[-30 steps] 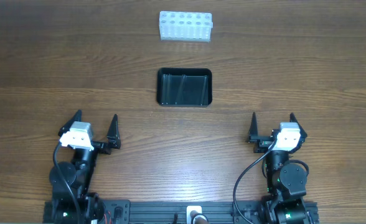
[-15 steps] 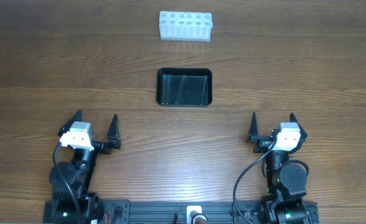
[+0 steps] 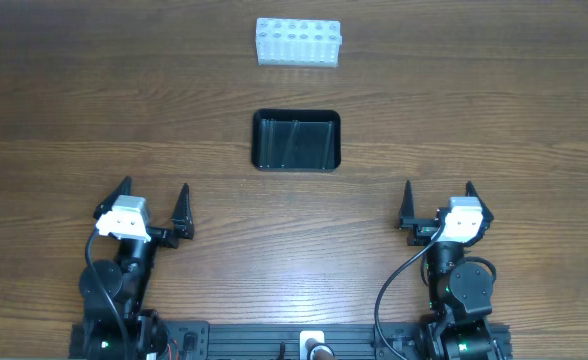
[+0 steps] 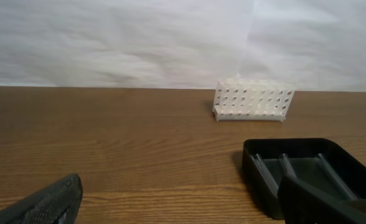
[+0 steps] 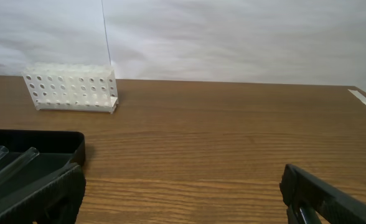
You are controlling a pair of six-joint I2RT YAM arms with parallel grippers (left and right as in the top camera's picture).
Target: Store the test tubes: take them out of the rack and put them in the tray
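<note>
The left gripper [image 3: 155,185] and the right gripper [image 3: 438,185] both have their fingers spread wide and hold nothing. Each one is on the near side of the tray [image 3: 257,140], well apart from it, one to each side.

The test tubes [image 5: 12,160] lie flat inside the tray, side by side along its length. The rack [image 3: 297,43] stands on the far side of the tray, apart from it.

I count two grippers, one tray and one rack. At least two clear tubes are in the tray; the exact number is hard to tell. I see no tube rising out of the rack, so the task looks almost finished.

If a tube is in the rack, the arm should pass over the tray, pinch the tube near its top, lift it straight up, and lay it parallel to the others.
</note>
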